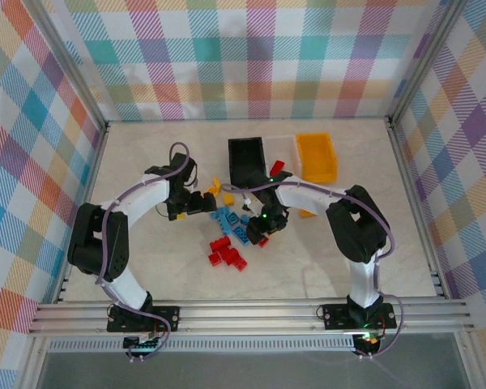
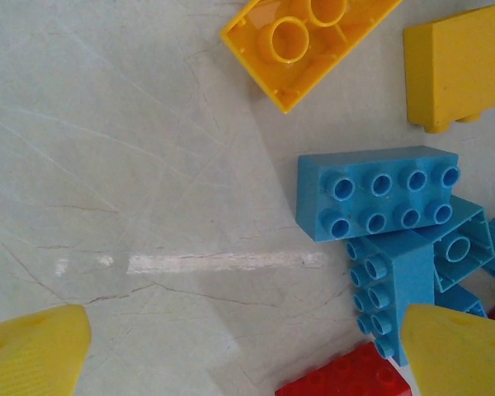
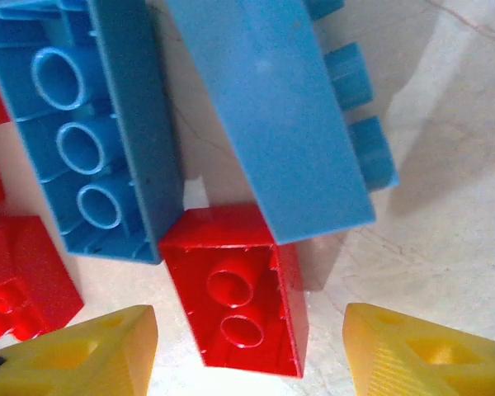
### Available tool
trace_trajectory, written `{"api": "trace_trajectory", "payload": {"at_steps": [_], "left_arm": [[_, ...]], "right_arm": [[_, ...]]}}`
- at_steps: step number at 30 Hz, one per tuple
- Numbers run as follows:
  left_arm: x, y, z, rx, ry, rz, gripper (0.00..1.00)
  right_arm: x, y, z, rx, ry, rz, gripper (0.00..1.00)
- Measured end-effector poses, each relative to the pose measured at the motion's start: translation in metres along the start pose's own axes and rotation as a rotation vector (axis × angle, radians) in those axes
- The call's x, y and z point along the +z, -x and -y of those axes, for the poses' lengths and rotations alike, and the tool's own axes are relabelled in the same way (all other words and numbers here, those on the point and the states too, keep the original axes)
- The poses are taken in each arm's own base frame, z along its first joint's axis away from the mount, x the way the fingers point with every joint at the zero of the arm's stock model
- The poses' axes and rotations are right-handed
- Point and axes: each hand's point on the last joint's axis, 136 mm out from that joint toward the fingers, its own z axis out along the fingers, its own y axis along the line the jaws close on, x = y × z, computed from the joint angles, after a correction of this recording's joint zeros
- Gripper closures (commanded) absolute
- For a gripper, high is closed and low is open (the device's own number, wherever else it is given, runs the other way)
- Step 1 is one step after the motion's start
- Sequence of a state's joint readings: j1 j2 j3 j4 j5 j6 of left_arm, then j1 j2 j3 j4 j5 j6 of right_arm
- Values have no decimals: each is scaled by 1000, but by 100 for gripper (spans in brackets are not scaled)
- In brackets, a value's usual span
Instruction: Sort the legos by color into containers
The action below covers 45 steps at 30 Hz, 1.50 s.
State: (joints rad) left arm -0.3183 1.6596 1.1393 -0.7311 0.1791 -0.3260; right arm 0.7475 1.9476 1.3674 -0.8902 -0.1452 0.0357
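Observation:
The legos lie in a loose pile at mid-table: blue bricks (image 1: 227, 219), red ones (image 1: 227, 251), yellow ones (image 1: 219, 188). My right gripper (image 1: 263, 229) hangs low over the pile's right edge. In the right wrist view it (image 3: 249, 355) is open, its yellow fingers (image 3: 74, 355) either side of an upturned red brick (image 3: 239, 289), with a gap on each side. My left gripper (image 1: 196, 203) is wide open at the pile's left, over bare table (image 2: 190, 206), with blue bricks (image 2: 378, 194) by its right finger (image 2: 458, 351). The containers stand behind: black (image 1: 247, 160), clear (image 1: 281, 150), orange (image 1: 317, 156).
Two blue bricks (image 3: 82, 124) crowd the red brick's far side, one (image 3: 272, 107) overlapping its corner. Yellow bricks (image 2: 309, 41) lie beyond the left gripper and red ones at the pile's front. Metal rails edge the table on both sides.

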Motion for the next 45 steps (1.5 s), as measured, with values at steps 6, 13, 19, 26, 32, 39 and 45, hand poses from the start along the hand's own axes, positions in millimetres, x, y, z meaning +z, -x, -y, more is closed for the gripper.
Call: {"api": "trace_trajectory", "payload": {"at_steps": [6, 13, 19, 26, 32, 39, 45], "left_arm": [[0, -1, -1, -3, 1, -1, 3], [0, -1, -1, -3, 0, -1, 3], [0, -1, -1, -3, 0, -1, 3], [-15, -3, 2, 13, -18, 41, 3], [-30, -4, 10, 53, -35, 81, 3], [-28, -18, 9, 86, -3, 64, 3], [-31, -18, 8, 87, 1, 72, 4]], "right_arm": [[8, 0, 6, -11, -42, -17, 46], [7, 4, 15, -13, -108, 2, 60], [-2, 0, 18, -6, -138, 19, 63], [-61, 16, 27, 99, -104, 157, 63], [-153, 91, 95, 334, -57, 432, 65], [-159, 159, 180, 503, -60, 513, 64], [-108, 168, 200, 548, -54, 408, 62]]}}
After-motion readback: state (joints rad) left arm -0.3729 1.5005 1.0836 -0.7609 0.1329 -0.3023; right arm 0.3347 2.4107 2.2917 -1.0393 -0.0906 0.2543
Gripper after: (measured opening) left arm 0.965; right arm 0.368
